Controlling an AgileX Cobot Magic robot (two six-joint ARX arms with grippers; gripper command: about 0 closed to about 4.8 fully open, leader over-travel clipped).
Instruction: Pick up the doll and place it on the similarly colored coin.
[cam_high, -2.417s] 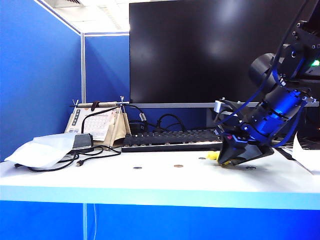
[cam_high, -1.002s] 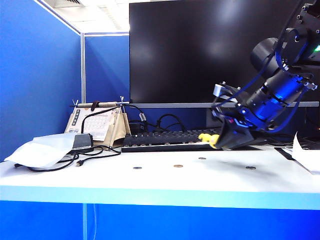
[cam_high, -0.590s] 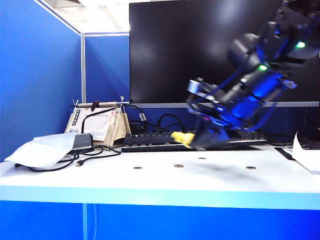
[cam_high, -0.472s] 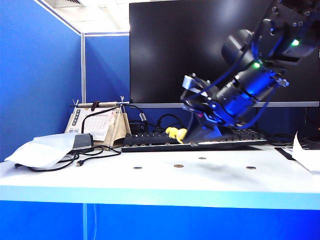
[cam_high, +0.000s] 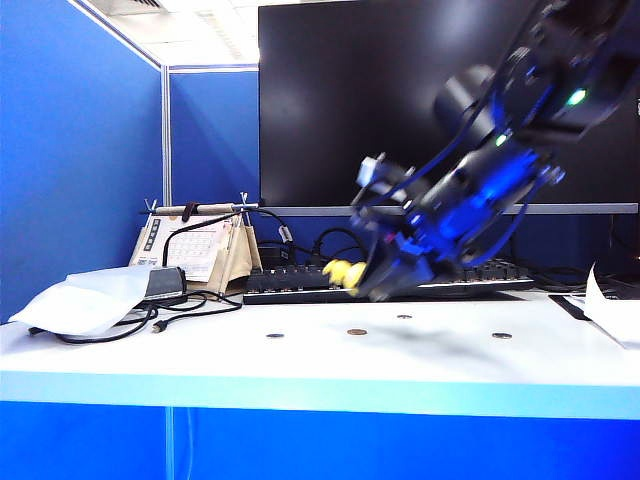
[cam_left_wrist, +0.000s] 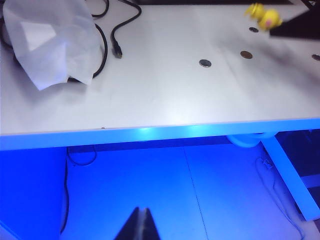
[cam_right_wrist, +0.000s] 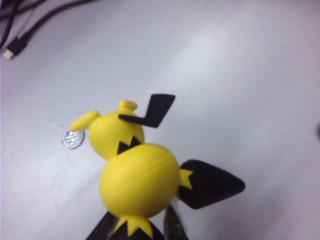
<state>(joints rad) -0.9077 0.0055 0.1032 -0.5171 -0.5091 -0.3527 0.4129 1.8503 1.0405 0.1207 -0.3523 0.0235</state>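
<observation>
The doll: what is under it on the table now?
Held in the right claw, the doll hangs over bare table; a silver coin peeks beside it. Anything directly beneath is hidden.

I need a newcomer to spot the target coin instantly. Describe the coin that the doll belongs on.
On the white table, in front of the black keyboard below the big monitor, a few small coins lie in a loose row. The target coin lies almost under the yellow doll that the right pincer holds. It alone looks golden-brass; the others are darker grey.
</observation>
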